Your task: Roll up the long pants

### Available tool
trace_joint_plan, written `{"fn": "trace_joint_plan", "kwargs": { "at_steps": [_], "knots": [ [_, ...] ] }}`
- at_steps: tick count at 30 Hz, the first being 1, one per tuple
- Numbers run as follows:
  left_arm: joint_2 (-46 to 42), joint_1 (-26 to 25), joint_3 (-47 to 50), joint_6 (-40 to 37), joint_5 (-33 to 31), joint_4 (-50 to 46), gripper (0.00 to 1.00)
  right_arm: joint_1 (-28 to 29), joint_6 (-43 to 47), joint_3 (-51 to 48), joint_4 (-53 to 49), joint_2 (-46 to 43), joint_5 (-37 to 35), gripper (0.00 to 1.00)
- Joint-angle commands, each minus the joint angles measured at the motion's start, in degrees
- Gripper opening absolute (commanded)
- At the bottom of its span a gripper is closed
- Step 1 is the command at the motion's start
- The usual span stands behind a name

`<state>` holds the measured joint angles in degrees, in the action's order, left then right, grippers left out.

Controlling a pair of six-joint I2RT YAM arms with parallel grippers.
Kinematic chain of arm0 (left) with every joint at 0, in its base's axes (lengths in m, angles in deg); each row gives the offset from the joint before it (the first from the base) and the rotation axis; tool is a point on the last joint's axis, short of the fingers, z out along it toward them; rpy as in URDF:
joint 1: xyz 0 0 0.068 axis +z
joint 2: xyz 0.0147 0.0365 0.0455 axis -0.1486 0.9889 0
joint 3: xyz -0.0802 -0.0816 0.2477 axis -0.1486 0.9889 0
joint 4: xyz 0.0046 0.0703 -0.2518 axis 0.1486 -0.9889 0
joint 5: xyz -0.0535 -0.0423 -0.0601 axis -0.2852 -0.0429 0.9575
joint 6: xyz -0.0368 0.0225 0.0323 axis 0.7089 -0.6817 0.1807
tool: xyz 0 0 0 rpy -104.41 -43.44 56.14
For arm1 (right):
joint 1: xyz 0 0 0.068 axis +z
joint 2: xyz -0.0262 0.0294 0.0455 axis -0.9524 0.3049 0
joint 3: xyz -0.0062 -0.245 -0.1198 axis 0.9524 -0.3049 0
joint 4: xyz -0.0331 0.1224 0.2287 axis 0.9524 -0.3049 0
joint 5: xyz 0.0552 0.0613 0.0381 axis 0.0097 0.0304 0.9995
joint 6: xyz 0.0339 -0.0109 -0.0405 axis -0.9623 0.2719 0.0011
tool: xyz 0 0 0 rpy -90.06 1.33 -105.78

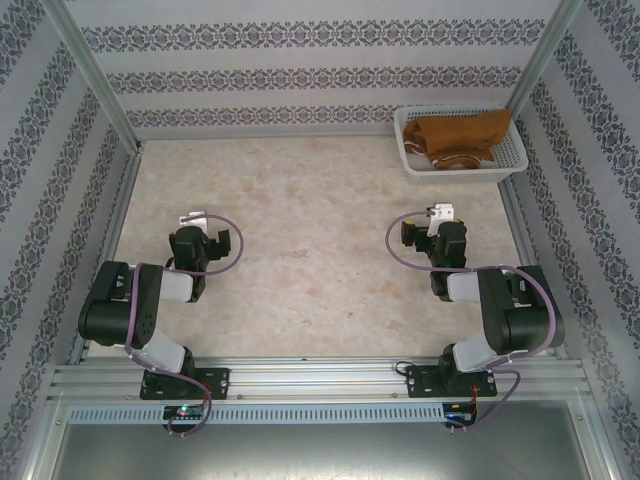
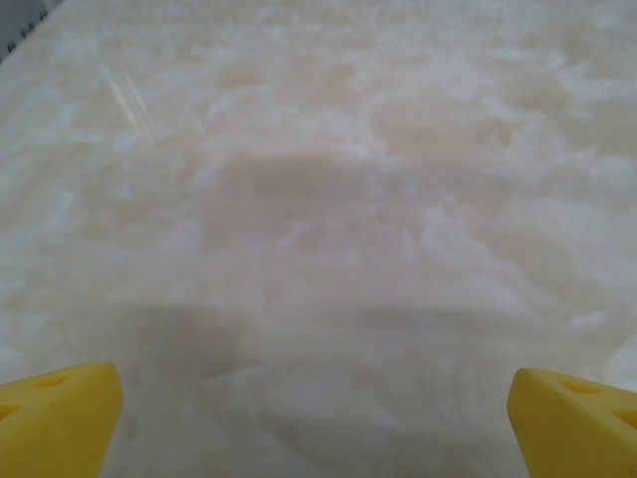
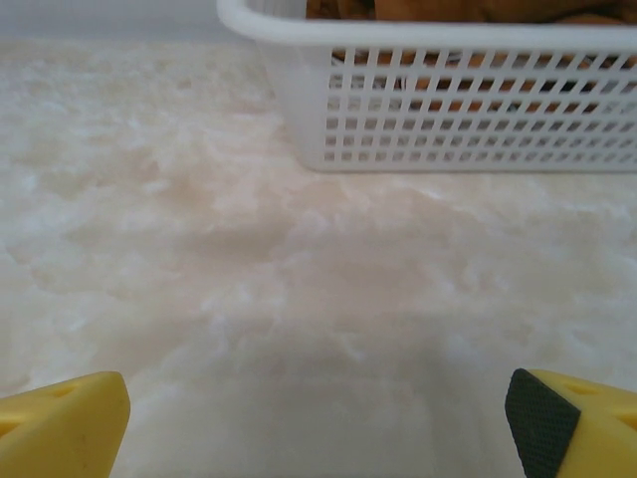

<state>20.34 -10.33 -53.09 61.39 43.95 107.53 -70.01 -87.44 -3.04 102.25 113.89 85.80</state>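
The long pants [image 1: 458, 137] are a bunched rust-brown heap inside the white basket [image 1: 412, 161] at the table's far right corner. Through the basket's lattice wall [image 3: 478, 110] the brown cloth of the pants [image 3: 398, 8] shows at the top of the right wrist view. My right gripper [image 1: 427, 228] hovers over bare table well short of the basket, jaws wide open, yellow fingertips [image 3: 60, 423] apart with nothing between. My left gripper [image 1: 205, 232] sits over the left half of the table, likewise open and empty, its yellow fingertips [image 2: 55, 418] at the frame's lower corners.
The tabletop [image 1: 300, 240] is pale marbled beige. Patterned walls with metal posts [image 1: 95, 75] enclose it on three sides. An aluminium rail [image 1: 320, 380] carries both arm bases at the near edge.
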Motion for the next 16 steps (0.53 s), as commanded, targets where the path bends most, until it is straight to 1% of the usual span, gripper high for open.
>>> {"fn": "trace_joint_plan", "kwargs": {
  "at_steps": [1, 2, 3, 4, 5, 16],
  "knots": [
    [-0.11, 0.83, -0.36, -1.68, 3.54, 5.09, 1.00, -0.78, 0.61, 0.63, 1.77, -0.92, 2.84, 0.98],
    [-0.14, 0.90, -0.47, -1.69, 3.56, 5.52, 1.00, -1.11, -0.01, 0.69, 2.33, -0.43, 2.91, 0.98],
    [-0.90, 0.97, -1.06, -1.54, 4.02, 2.64, 1.00, -1.49, -0.40, 0.83, 1.82, -0.53, 3.23, 0.98],
    [-0.36, 0.97, -0.65, -1.68, 4.06, 4.47, 1.00, -1.46, -0.29, 1.05, 0.92, -0.87, 3.20, 0.98],
    [-0.77, 0.99, -1.04, -1.58, 4.25, 2.95, 1.00, -1.45, -0.23, 0.88, 1.53, -0.68, 3.22, 0.98],
    [-0.64, 1.11, -0.90, -1.65, 4.31, 3.53, 1.00, -1.46, -0.34, 0.93, 1.40, -0.73, 2.93, 0.98]
  ]
}}
